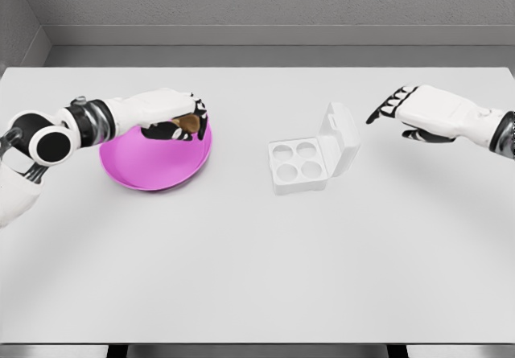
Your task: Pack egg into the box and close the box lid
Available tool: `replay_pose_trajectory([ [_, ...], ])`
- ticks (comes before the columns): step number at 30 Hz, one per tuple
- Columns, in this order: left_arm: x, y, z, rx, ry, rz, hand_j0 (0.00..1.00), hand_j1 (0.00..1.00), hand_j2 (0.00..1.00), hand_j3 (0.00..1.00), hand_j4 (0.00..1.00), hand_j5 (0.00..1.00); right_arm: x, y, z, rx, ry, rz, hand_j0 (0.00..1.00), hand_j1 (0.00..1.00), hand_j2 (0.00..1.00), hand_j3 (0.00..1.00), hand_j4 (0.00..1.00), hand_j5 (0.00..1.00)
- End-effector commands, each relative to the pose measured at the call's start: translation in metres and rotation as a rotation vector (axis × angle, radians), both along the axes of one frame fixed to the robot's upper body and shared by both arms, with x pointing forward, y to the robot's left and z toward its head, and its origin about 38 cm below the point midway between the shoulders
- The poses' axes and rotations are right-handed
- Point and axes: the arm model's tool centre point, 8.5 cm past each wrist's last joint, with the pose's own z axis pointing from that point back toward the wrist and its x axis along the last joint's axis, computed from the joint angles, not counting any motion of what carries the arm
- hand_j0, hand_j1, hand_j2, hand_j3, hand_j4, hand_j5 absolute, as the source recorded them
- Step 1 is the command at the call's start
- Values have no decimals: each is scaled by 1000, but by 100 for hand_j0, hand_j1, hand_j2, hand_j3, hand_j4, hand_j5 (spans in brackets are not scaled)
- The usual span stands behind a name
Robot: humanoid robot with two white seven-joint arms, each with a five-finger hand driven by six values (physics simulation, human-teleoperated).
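A brown egg [189,123] is held above the pink bowl [149,169] at the table's left. My left hand [182,119] reaches over the bowl with its fingers curled around the egg. To the right of centre stands a white egg box [299,165] with four empty round cups, its lid [342,137] tilted up and open on the right side. Beyond the lid, my right hand [396,105] hovers above the table with fingers relaxed and nothing in them.
The white table [257,277] stretches wide in front of the bowl and box. A grey wall [257,4] rises behind the table's far edge.
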Motion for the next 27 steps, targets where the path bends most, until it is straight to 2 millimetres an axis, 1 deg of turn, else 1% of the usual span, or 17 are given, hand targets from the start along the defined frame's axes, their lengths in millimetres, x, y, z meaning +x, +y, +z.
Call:
replay_pose_trajectory([
  [1,0,-12,0,-19,-2,-17,30,30,30,30,30,30,0,2,-5,2,13,3,73,73,73,73,73,73],
  [7,0,-28,3,-42,-9,-44,30,30,30,30,30,30,0,3,-5,2,12,5,73,73,73,73,73,73],
  [8,-1,-35,3,-55,-8,-54,30,30,30,30,30,30,0,3,-4,3,11,4,73,73,73,73,73,73],
  [10,-1,-39,4,-59,-12,-65,30,30,30,30,30,30,0,3,-4,3,12,6,73,73,73,73,73,73],
  [13,-4,-52,7,-80,-19,-93,30,30,30,30,30,30,-1,3,-3,1,10,7,73,73,73,73,73,73],
  [15,-5,-57,8,-88,-20,-101,30,30,30,30,30,30,0,3,-2,-1,8,7,73,73,73,73,73,73],
  [19,-8,-85,5,-101,-33,-133,30,30,30,30,30,30,0,2,0,0,3,7,74,74,74,74,74,74],
  [27,-14,-111,0,-119,-23,-181,29,29,29,29,29,29,-1,1,1,-1,2,7,74,74,74,74,74,74],
])
